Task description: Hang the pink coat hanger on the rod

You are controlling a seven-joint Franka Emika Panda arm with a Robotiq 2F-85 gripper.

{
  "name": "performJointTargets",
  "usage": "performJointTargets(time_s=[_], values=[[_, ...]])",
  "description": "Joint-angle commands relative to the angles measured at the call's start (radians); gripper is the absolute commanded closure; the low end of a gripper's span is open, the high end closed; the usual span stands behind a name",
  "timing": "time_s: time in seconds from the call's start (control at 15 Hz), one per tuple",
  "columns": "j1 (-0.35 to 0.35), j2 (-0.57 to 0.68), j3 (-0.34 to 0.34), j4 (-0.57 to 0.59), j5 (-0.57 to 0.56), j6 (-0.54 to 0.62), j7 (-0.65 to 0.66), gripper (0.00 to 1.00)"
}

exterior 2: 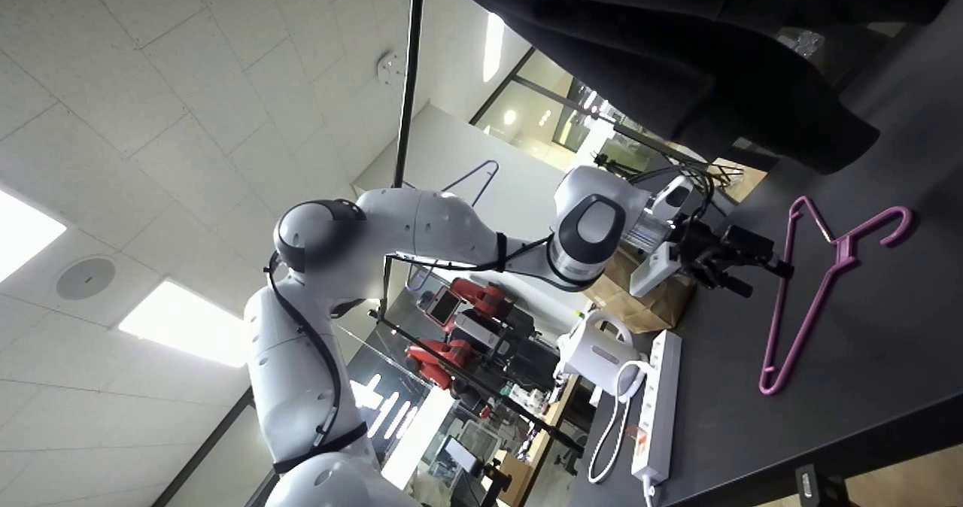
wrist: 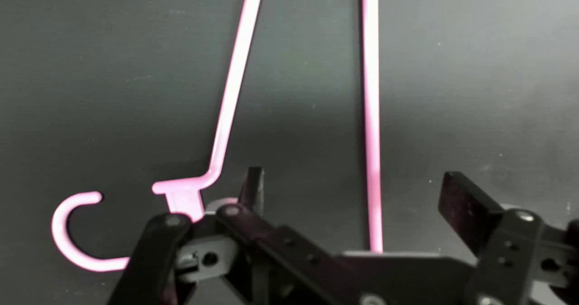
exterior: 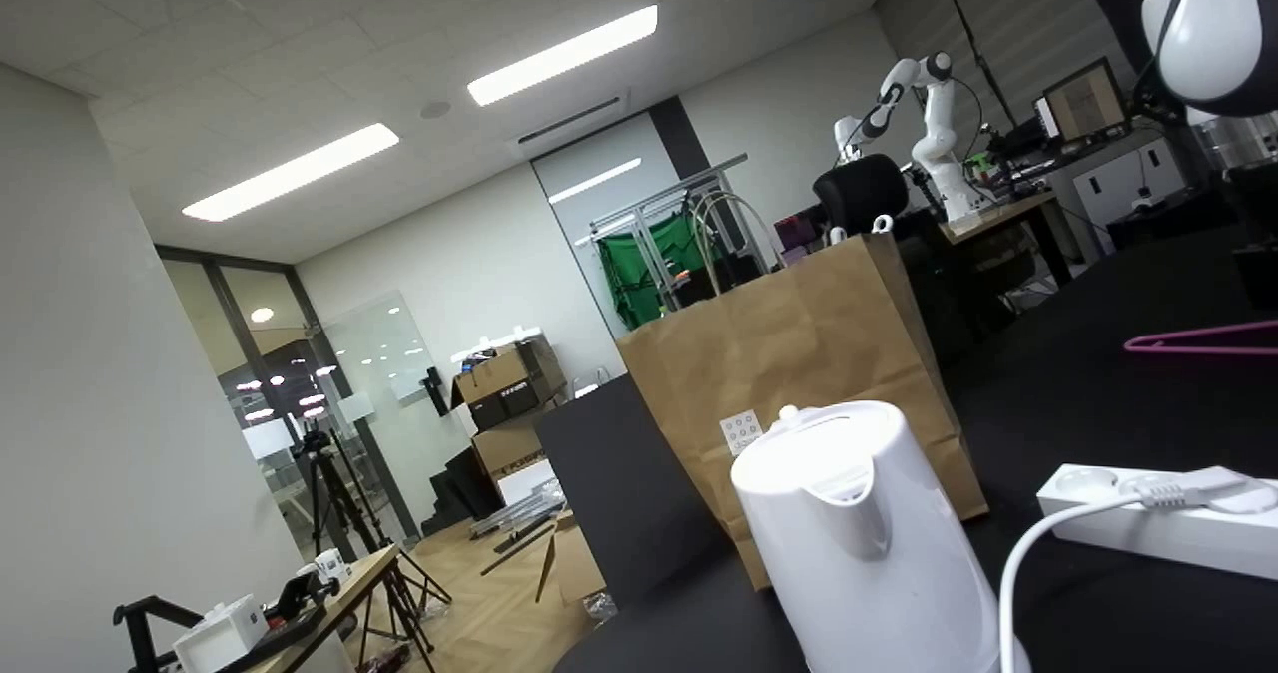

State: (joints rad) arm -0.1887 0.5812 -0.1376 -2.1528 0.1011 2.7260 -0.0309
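Note:
The pink coat hanger [exterior 2: 846, 250] lies flat on the black table, and part of it also shows at the right edge of an exterior view [exterior: 1198, 338]. My gripper [exterior 2: 764, 280] hangs low over it, fingers pointing down. In the wrist view the gripper [wrist: 355, 187] stands wide open. The hanger's straight bar [wrist: 372, 115] runs between the two fingers with space on both sides, touching neither. Its hook [wrist: 63, 232] curves at lower left, partly covered by the left finger. The black rod [exterior 2: 408, 78] stretches high up, partly behind the arm.
A blue-purple hanger [exterior 2: 489, 167] shows near the rod, partly hidden by the arm. Dark cloth [exterior 2: 677, 56] hangs close to the camera. On the table stand a white kettle [exterior: 869, 543], a brown paper bag [exterior: 789, 363] and a white power strip [exterior 2: 658, 409] with its cable.

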Motion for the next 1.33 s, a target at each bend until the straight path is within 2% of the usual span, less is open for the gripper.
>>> performJointTargets(time_s=[0.0,0.13,0.4,0.47,0.53,0.6,0.8,0.87,1.0,1.07,1.13,1.27], values=[[-0.02,-0.012,0.002,0.013,0.005,-0.046,0.018,0.25],[-0.039,-0.02,0.012,0.011,0.019,-0.042,0.007,0.33],[-0.034,-0.027,-0.006,0.013,0.012,-0.043,0.029,0.63],[-0.037,-0.031,0.0,0.01,0.013,-0.046,0.022,0.19],[-0.038,-0.033,0.003,0.01,0.014,-0.05,0.018,0.23],[-0.041,-0.035,0.012,0.01,0.016,-0.054,0.008,0.23],[-0.034,-0.026,0.028,0.009,0.002,-0.03,-0.021,0.04],[-0.028,-0.022,0.029,0.01,-0.004,-0.025,-0.022,0.01],[-0.014,-0.014,0.026,0.014,-0.01,-0.016,-0.008,0.0],[0.009,-0.012,0.003,0.02,-0.017,-0.031,0.037,0.0],[-0.019,-0.012,0.03,0.009,-0.002,-0.018,-0.008,0.0],[-0.009,-0.011,0.023,0.009,-0.006,-0.018,0.0,0.0]])
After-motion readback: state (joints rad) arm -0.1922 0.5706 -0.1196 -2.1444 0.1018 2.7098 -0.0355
